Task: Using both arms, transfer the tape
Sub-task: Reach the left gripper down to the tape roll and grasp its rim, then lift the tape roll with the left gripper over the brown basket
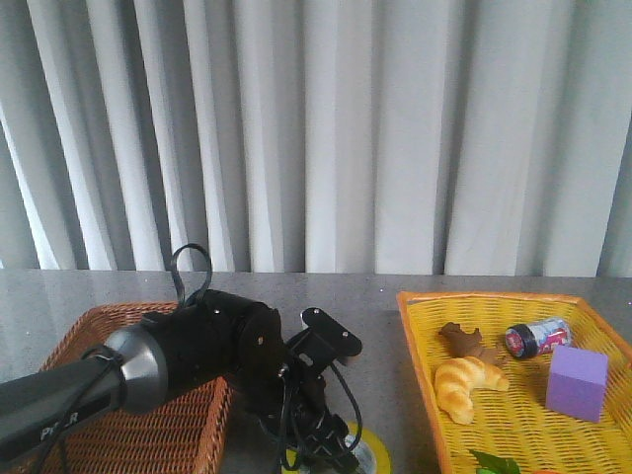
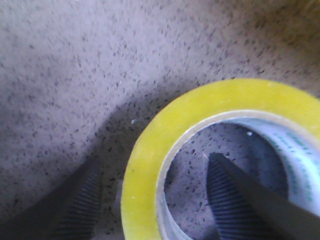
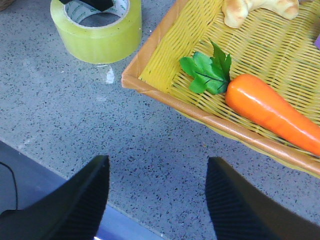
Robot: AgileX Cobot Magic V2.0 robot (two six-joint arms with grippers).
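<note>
The yellow tape (image 2: 165, 150) lies flat on the speckled grey table, between the two baskets. In the front view only its edge (image 1: 373, 456) shows under my left arm. My left gripper (image 2: 155, 195) is open and straddles the roll's wall, with one finger (image 2: 235, 200) inside the core and the other (image 2: 80, 200) outside. The tape also shows in the right wrist view (image 3: 97, 30), with the left finger in its core. My right gripper (image 3: 156, 200) is open and empty over the table near its front edge, apart from the tape.
A yellow basket (image 1: 420, 395) on the right holds a croissant (image 1: 466, 383), a purple block (image 1: 578, 382), a small black-and-red cylinder (image 1: 536, 337) and a carrot (image 3: 272, 112). A brown wicker basket (image 1: 89, 326) stands at the left under my left arm.
</note>
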